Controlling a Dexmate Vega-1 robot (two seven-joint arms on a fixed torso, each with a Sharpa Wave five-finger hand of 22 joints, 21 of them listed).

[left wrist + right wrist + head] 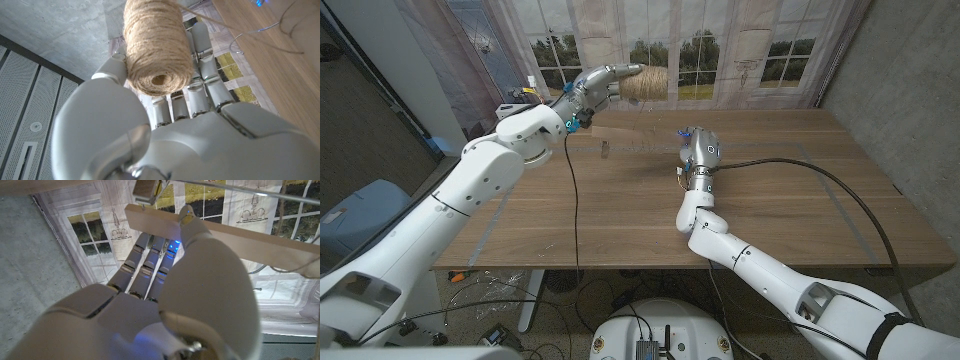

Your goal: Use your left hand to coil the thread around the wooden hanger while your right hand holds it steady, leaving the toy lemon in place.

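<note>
My left hand (588, 92) is raised above the table's far left part and grips a spool of brown thread (642, 84). In the left wrist view the spool (157, 47) sits against the fingers (200, 75), and a strand leaves its top toward the table. My right hand (701, 155) stands near the table's middle. In the right wrist view its thumb (210, 265) and fingers (145, 265) close around the pale wooden hanger bar (265, 242), which carries a metal rod and a clip (146, 187). In the head view the hanger blends into the table top.
The wooden table (780, 225) stretches wide on both sides of the right hand. A black cable (800, 163) crosses its right half, and another cable (575, 200) hangs from my left wrist. A printed window curtain (720, 50) stands behind.
</note>
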